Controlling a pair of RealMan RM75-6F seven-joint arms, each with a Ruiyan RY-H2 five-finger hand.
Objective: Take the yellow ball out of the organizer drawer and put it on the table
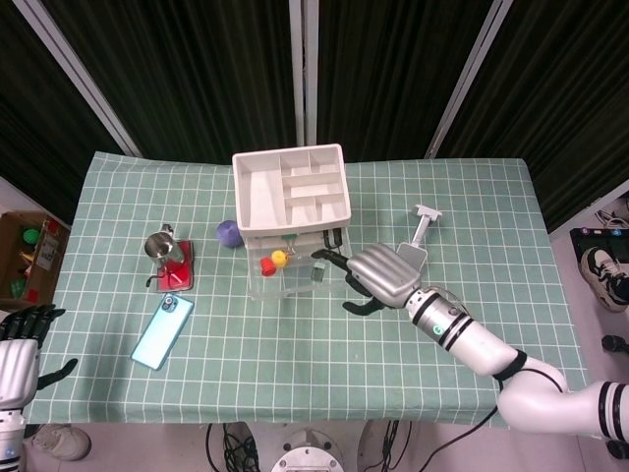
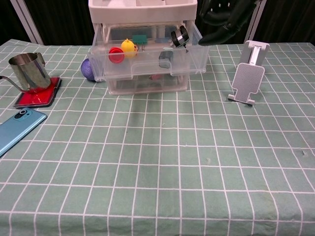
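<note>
The yellow ball (image 1: 278,258) (image 2: 128,45) lies in the pulled-out clear top drawer (image 1: 298,282) (image 2: 147,63) of the white-topped organizer (image 1: 239,197) (image 2: 142,11), next to a red piece (image 1: 265,265) (image 2: 115,54). My right hand (image 1: 381,278) hovers raised just right of the drawer's front, fingers spread, holding nothing. In the chest view only its dark fingers (image 2: 227,18) show at the top edge, above the drawer's right corner. My left hand (image 1: 20,346) hangs off the table's near left corner, empty, with its fingers apart.
A purple ball (image 1: 228,233) (image 2: 87,69) sits left of the organizer. A metal cup (image 1: 159,244) (image 2: 29,70) stands on a red coaster, with a blue phone (image 1: 162,331) (image 2: 18,129) in front. A white phone stand (image 1: 408,260) (image 2: 247,74) stands right of the drawer.
</note>
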